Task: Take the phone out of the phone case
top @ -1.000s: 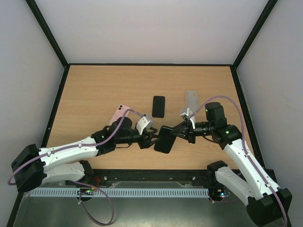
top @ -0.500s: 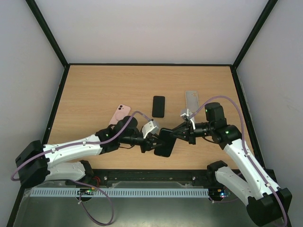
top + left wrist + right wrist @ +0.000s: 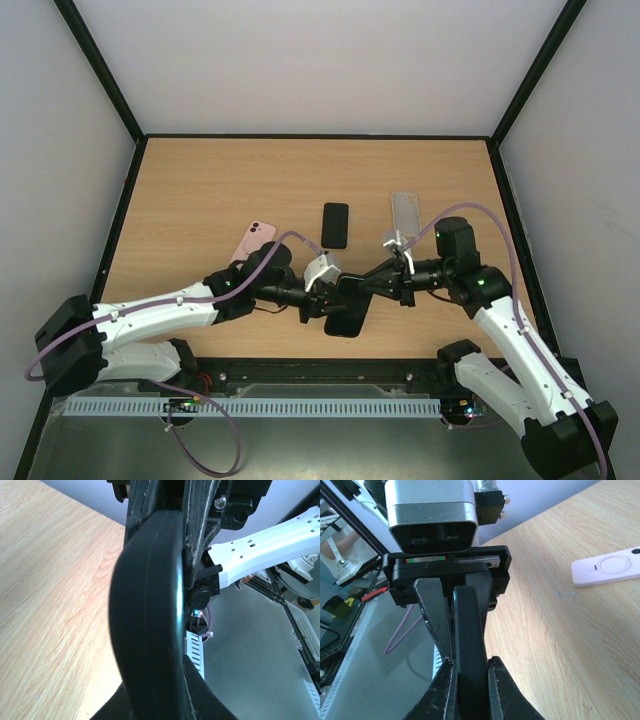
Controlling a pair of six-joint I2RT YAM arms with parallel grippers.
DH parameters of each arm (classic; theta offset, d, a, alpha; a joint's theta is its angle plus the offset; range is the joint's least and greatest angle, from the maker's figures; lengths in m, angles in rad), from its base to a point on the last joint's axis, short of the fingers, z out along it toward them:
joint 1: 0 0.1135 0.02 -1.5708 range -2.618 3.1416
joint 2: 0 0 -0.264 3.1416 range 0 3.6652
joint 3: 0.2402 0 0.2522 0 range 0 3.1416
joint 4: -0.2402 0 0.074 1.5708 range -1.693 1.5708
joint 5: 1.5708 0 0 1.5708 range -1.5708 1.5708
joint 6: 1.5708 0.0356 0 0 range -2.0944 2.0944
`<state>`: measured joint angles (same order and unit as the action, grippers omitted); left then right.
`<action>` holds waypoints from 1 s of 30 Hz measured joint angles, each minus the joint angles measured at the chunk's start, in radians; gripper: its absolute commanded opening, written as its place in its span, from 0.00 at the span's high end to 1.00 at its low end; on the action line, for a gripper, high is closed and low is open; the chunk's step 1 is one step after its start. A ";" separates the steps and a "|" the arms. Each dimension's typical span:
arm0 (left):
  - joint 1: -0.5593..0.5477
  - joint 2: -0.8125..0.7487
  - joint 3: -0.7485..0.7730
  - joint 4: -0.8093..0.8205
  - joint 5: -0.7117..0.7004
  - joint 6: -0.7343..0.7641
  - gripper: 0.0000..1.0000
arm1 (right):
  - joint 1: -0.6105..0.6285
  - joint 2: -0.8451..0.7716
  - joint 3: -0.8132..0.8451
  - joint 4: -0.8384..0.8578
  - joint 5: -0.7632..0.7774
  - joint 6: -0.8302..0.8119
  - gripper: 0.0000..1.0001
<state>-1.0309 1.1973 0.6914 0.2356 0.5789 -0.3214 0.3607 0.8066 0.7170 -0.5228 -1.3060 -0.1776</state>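
The left arm (image 3: 160, 312) and right arm (image 3: 510, 325) reach inward, low and nearly level, meeting over the near middle of the table (image 3: 200, 190). Between them hangs the black phone case (image 3: 346, 312), broad side up. The left gripper (image 3: 322, 300) is closed on one side of it and the right gripper (image 3: 368, 287) pinches the opposite edge. Behind lie a pink phone (image 3: 255, 240), a grey case (image 3: 405, 212) and a black phone (image 3: 335, 225), well apart.

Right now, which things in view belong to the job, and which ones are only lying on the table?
In the job: black cased phone, gripped by left gripper and right gripper.
Lying about: pink phone case, black phone, grey phone or case.
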 measured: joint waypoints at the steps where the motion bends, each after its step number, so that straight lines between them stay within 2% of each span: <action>1: 0.000 -0.002 0.000 0.004 0.006 -0.008 0.97 | 0.000 -0.003 -0.001 0.004 -0.005 0.005 0.93; 2: 0.000 -0.005 0.000 0.007 0.009 -0.015 0.97 | 0.000 -0.008 -0.002 0.011 -0.010 0.015 0.86; 4: 0.003 -0.013 0.000 0.013 0.009 -0.033 0.98 | 0.000 -0.010 -0.002 0.035 -0.013 0.047 0.60; 6: 0.013 -0.019 0.000 0.026 -0.004 -0.067 0.98 | 0.000 -0.006 -0.001 0.074 0.000 0.095 0.45; 8: 0.029 -0.030 0.000 0.055 -0.006 -0.113 0.97 | 0.000 0.000 0.006 0.094 0.011 0.122 0.39; 11: 0.072 -0.063 -0.005 0.112 -0.006 -0.183 0.98 | 0.000 0.011 0.027 0.102 0.027 0.124 0.35; 15: 0.121 -0.126 -0.026 0.191 -0.002 -0.253 0.97 | 0.000 0.013 0.036 0.079 0.039 0.057 0.35; 22: 0.140 -0.174 -0.051 0.254 0.013 -0.315 0.98 | 0.000 -0.019 0.035 -0.050 0.007 -0.135 0.56; 30: 0.140 -0.139 -0.053 0.289 0.057 -0.349 0.98 | 0.001 -0.043 0.039 -0.169 -0.005 -0.300 0.71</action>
<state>-0.8913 1.0580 0.6384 0.5247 0.6357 -0.6701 0.3614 0.7635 0.7555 -0.6914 -1.3109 -0.4774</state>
